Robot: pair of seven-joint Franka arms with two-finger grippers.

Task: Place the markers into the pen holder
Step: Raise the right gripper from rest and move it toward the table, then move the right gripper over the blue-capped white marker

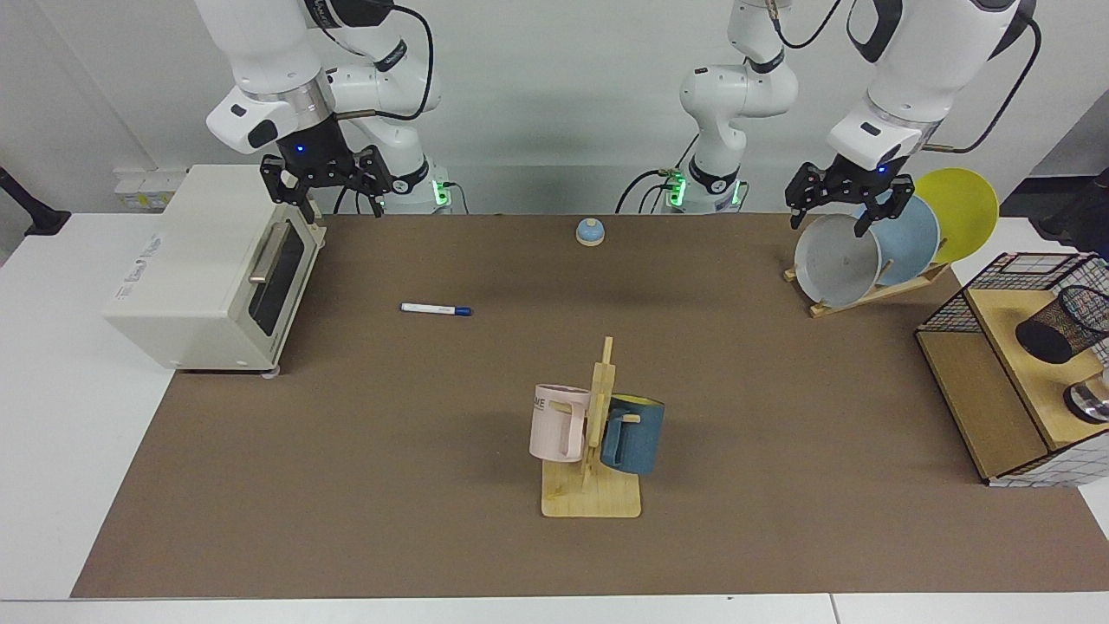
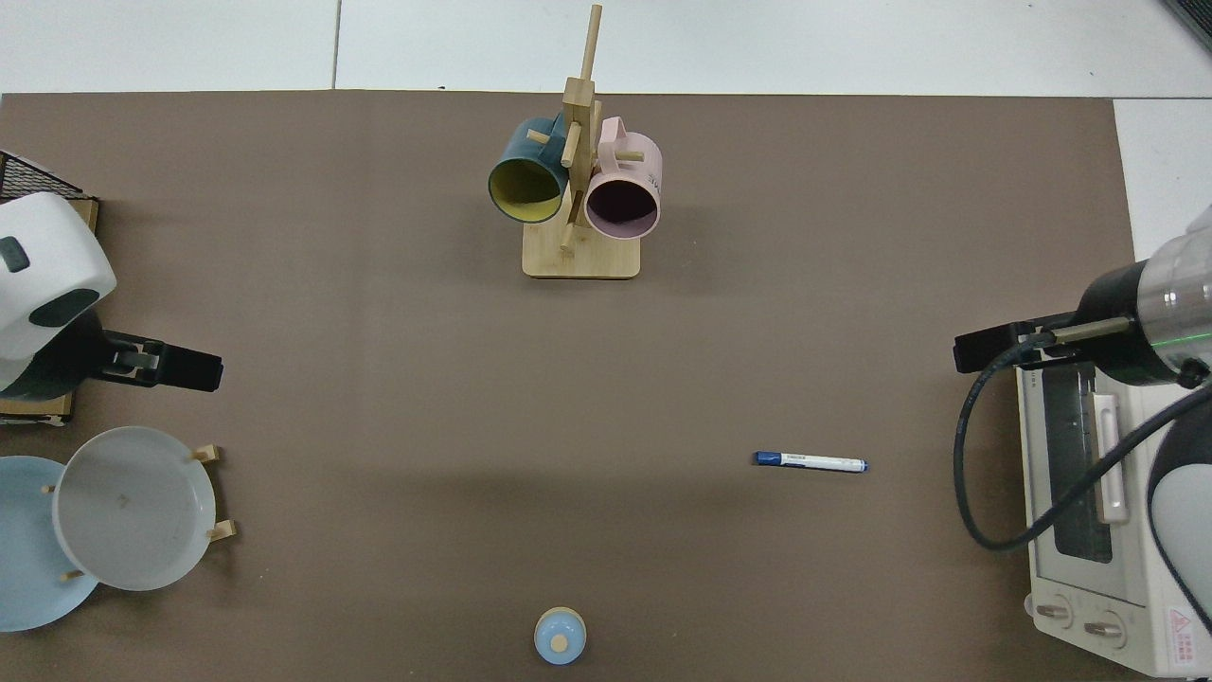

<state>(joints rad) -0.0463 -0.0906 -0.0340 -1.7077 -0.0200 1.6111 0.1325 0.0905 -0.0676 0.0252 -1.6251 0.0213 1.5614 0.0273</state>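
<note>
The marker (image 1: 436,308) (image 2: 810,462), white with a blue cap, lies flat on the brown mat, alone. My right gripper (image 1: 344,208) (image 2: 989,349) hangs open and empty above the mat's back edge, beside the toaster oven's top corner, well behind the marker. The pen holder (image 1: 1064,323), a black mesh cup, stands upright on the wooden shelf at the far side of the table; the top view hides it. My left gripper (image 1: 827,224) (image 2: 175,367) hovers open and empty over the grey plate, away from the pen holder.
A white toaster oven (image 1: 208,269) stands near the marker. A mug tree (image 1: 592,442) with pink and blue mugs stands mid-table. A plate rack (image 1: 866,251), a blue bell (image 1: 590,231), a wire-and-wood shelf (image 1: 979,390) and a shiny metal object (image 1: 1090,400) are also here.
</note>
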